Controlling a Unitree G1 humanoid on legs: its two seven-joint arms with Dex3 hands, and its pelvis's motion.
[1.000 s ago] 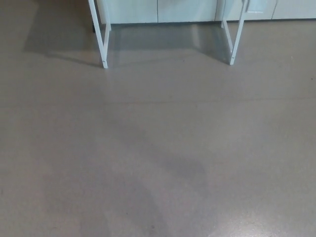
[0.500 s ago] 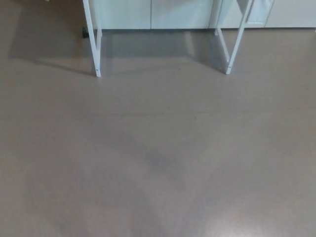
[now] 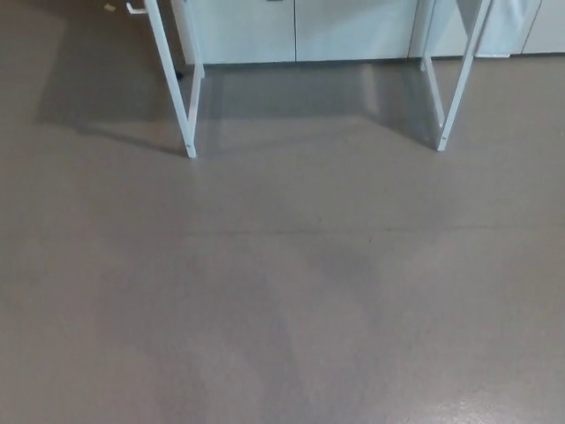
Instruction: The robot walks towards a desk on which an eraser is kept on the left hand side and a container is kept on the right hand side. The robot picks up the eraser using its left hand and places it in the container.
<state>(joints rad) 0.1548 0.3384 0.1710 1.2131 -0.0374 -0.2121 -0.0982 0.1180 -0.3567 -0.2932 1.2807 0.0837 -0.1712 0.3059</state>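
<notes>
Since the earlier pictures the whole view has shifted, so the camera has moved: the white metal desk legs now reach further down the picture and stand wider apart, though nothing on the floor itself has changed place. At far left a dark shadow falls across the smooth grey-brown floor (image 3: 282,291). Next comes the left white desk leg (image 3: 177,88), slanting down to its foot, with a second leg just behind it. Between the legs, along the top edge, runs a row of pale flat cabinet fronts (image 3: 300,31). Further right stands the right white desk leg (image 3: 455,88), also slanted. The desk top, the eraser and the container lie above the frame, out of sight. Neither hand of the robot shows, so their state cannot be told.
</notes>
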